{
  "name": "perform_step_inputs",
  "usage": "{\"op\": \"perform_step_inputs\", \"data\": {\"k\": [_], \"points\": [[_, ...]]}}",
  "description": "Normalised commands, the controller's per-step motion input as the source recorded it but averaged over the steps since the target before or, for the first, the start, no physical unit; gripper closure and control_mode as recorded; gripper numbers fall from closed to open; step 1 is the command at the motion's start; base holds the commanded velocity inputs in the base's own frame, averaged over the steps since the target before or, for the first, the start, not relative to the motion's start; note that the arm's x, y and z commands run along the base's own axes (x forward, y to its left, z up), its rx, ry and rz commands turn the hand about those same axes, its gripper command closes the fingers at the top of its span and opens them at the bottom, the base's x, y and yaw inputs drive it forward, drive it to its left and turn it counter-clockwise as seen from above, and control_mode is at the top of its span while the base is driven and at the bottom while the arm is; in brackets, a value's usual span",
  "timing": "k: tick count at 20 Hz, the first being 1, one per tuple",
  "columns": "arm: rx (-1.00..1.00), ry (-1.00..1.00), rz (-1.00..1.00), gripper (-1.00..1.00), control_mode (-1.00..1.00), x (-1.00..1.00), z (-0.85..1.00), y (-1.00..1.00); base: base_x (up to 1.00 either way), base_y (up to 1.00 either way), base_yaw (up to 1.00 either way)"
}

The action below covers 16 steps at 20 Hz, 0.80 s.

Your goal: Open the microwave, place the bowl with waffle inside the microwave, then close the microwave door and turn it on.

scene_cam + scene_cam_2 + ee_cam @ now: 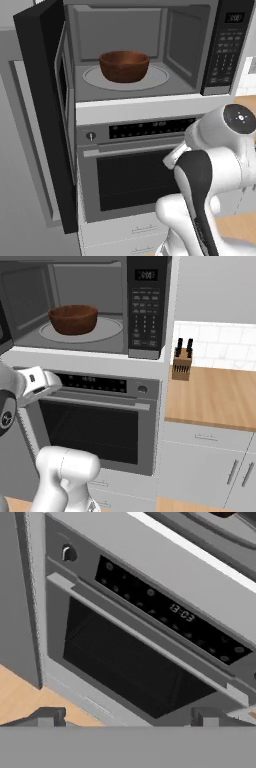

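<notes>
1. Sitting on the round pale turntable point(152, 80) of the large black built-in microwave point(147, 306), the reddish-brown wood-look bowl point(124, 65) is upright and well inside the grey cavity; I cannot see into it, so I cannot tell whether the waffle is there.
2. My gripper point(125, 718) is spread to its widest with nothing between the tips, and it looks at the steel-fronted oven point(135, 657) below the microwave.
3. I judge the placing done and closing to be the step in hand. The wide black microwave door point(42, 100) stands swung fully out at the left side, edge-on to the left base camera.
4. To do it well, I should lift my hand up and leftward around the door's outer face, keeping clear of the oven's horizontal handle point(145, 643) and the shelf edge beneath the cavity.
5. Pushing flat on the panel near its free edge, away from the hinge, should swing it round smoothly; I would follow the arc until it seats.
6. After that, the black keypad strip point(146, 311) is at the cavity's right.
</notes>
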Motion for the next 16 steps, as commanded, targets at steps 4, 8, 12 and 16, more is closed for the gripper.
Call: {"op": "perform_step_inputs", "data": {"k": [4,8,12,16], "points": [[-0.37,-0.32,0.00,-1.00,-1.00,0.00,-0.95,0.15,0.00,0.00,0.00],[-0.25,-0.34,0.03,-1.00,-1.00,0.02,-1.00,-0.11,0.00,0.00,0.00],[-0.19,-0.24,0.00,-1.00,-1.00,0.11,-0.90,-0.42,0.00,0.00,0.00],[-0.22,-0.20,0.00,-1.00,-1.00,0.20,-0.94,-0.30,0.00,0.00,0.00]]}}
